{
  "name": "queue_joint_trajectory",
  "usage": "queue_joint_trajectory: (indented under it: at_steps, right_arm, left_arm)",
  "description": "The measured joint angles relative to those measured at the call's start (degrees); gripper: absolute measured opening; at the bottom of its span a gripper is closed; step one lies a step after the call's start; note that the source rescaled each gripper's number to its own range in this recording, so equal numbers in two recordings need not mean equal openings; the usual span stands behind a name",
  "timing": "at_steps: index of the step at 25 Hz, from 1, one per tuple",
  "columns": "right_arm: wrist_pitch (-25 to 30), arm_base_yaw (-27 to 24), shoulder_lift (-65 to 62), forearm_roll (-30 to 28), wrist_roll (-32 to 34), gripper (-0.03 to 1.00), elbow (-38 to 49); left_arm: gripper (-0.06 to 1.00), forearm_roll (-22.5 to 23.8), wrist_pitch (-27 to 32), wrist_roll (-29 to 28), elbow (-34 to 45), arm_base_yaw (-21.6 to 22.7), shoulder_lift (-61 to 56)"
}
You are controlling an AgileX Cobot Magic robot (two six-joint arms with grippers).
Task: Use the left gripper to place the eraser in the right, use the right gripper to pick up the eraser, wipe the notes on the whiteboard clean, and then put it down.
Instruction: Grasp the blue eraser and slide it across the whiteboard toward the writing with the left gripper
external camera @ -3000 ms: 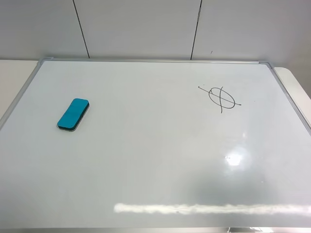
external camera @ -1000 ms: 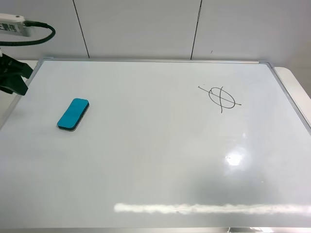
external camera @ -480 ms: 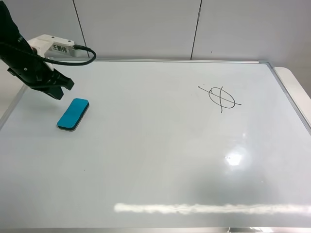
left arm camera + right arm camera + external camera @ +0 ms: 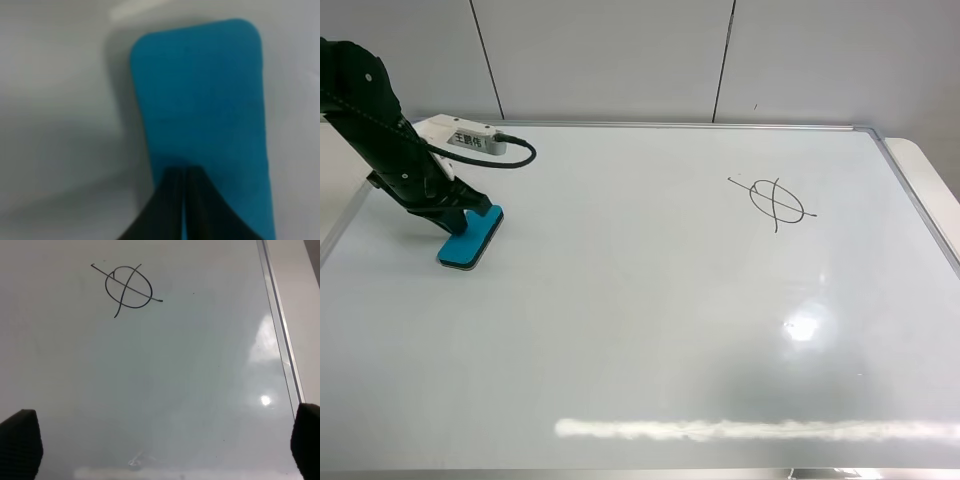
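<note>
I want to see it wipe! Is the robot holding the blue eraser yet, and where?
Nothing is held. The left gripper is shut above the eraser, not around it; the right gripper is open and empty.

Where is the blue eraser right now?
In the high view the eraser lies flat on the left side of the whiteboard, the left gripper over its far end, far from the notes on the right.

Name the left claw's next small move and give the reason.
Probably press down and nudge the eraser rightward along the whiteboard. The left claw is shut, its tips meeting over one end of the eraser's top face, so it cannot grasp as it stands. The eraser lies flat at the board's left, far from the notes on the right.
</note>
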Motion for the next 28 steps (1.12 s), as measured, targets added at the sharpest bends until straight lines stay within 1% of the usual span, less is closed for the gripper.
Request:
queue_joint_trajectory:
  at_steps: [6, 13, 19, 25, 28]
  right_arm:
    - [0.0, 0.0, 0.0, 0.0, 0.0, 1.00, 0.0]
    - [0.0, 0.0, 0.0, 0.0, 0.0, 1.00, 0.0]
    - [0.0, 0.0, 0.0, 0.0, 0.0, 1.00, 0.0]
    - [0.0, 0.0, 0.0, 0.0, 0.0, 1.00, 0.0]
    - [0.0, 0.0, 0.0, 0.0, 0.0, 1.00, 0.0]
  left_arm:
    - [0.00, 0.0, -1.3, 0.0, 0.0, -0.4, 0.2]
    - [0.00, -0.5, -1.9, 0.0, 0.0, -2.7, 0.7]
    - [0.00, 0.4, -2.3, 0.0, -0.4, -4.3, 2.1]
    - [0.00, 0.3, -3.9, 0.4, -1.0, -7.1, 3.1]
    - [0.00, -1.2, -5.6, 0.4, -1.0, -9.1, 3.4]
